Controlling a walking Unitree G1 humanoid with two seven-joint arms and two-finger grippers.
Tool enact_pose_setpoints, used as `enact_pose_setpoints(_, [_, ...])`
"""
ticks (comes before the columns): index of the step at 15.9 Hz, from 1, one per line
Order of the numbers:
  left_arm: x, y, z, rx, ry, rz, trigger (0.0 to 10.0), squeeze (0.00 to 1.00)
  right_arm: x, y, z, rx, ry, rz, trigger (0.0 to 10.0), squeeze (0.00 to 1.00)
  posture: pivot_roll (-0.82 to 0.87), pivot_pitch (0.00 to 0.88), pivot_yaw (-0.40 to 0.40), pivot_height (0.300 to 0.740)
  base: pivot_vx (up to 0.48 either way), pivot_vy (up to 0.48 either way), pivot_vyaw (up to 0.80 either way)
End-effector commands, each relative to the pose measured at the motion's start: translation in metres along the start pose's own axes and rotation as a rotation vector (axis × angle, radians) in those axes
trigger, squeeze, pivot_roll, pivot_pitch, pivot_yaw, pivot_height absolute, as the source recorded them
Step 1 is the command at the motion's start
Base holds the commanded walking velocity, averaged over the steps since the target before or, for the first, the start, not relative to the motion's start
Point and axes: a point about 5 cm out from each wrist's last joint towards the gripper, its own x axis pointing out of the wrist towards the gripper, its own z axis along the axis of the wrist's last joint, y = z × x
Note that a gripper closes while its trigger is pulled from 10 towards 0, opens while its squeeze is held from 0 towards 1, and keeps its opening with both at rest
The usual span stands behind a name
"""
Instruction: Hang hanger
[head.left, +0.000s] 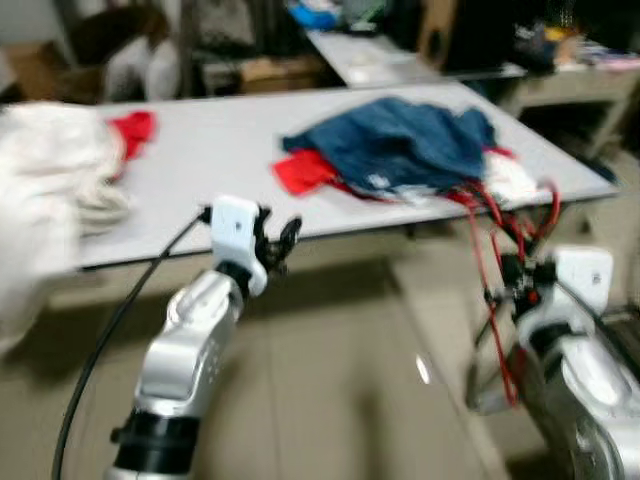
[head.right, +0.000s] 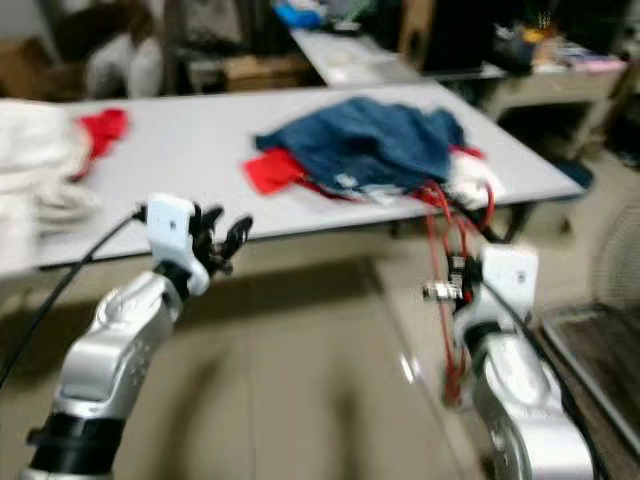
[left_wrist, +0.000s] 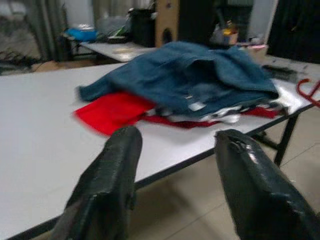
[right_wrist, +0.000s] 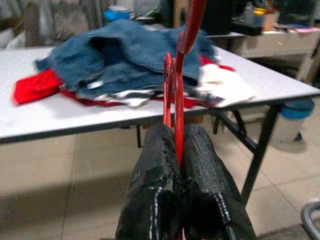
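Arms: we raise two silver arms in front of a long white table (head.left: 230, 150), over a tiled floor (head.left: 340, 400).
Left gripper (left_wrist: 175, 150): its jaws stand spread apart, holding nothing, just in front of the table's near edge.
Right gripper (right_wrist: 180, 145): its jaws are pressed together on the red hanger (right_wrist: 176, 95).
Hanger count: we cannot tell whether we hold one or several; in the right wrist view at least two thin red wires run side by side up from the jaws.
Hanger look: bright red, thin and glossy, with a thicker curved top; in the head views the loops (head.left: 500, 250) arch beside the table's right end and trail down past our wrist.
Hanger place: in the air, just off the table's near right corner.
Clothes heap: one pile near the table's right end, with a blue denim garment (head.left: 400, 145) on top, red cloth (head.left: 305, 172) beneath and a white piece (right_wrist: 222, 85) at its edge.
Other cloth: one small red item (head.left: 132, 128) and a white bundle (head.left: 55, 170) at the left end.
Focus: the head views are blurred.
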Motion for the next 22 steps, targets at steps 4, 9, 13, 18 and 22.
enact_pose_setpoints(4, [0.001, 0.005, 0.003, -0.007, -0.013, 0.023, 10.0, 1.00, 0.004, 0.010, -0.002, -0.026, 0.033, 0.051, 10.0, 0.00, -0.03, 0.000, 0.019, 0.740, 0.255, 0.000, -0.67])
enact_pose_setpoints(9, [0.000, 0.007, 0.004, -0.011, -0.021, 0.036, 10.0, 1.00, 0.008, 0.014, 0.010, -0.123, -0.069, 0.101, 10.0, 0.00, -0.03, 0.000, 0.017, 0.740, 0.277, 0.000, 0.00])
enact_pose_setpoints(13, [0.002, 0.007, 0.006, -0.018, -0.028, 0.043, 10.0, 1.00, 0.003, 0.022, 0.007, -0.095, -0.057, 0.192, 10.0, 0.00, -0.04, 0.000, 0.021, 0.740, 0.280, 0.000, 0.00])
enact_pose_setpoints(18, [-0.003, 0.004, -0.001, -0.026, -0.013, 0.031, 10.0, 1.00, -0.001, 0.032, 0.003, -0.115, -0.050, 0.282, 10.0, 0.00, -0.04, 0.000, 0.015, 0.740, 0.349, 0.000, 0.39])
enact_pose_setpoints(22, [0.000, 0.000, -0.003, -0.028, 0.002, 0.002, 10.0, 1.00, -0.006, 0.027, 0.004, -0.063, -0.044, 0.280, 10.0, 0.00, -0.05, 0.000, 0.032, 0.740, 0.377, 0.000, 0.15])
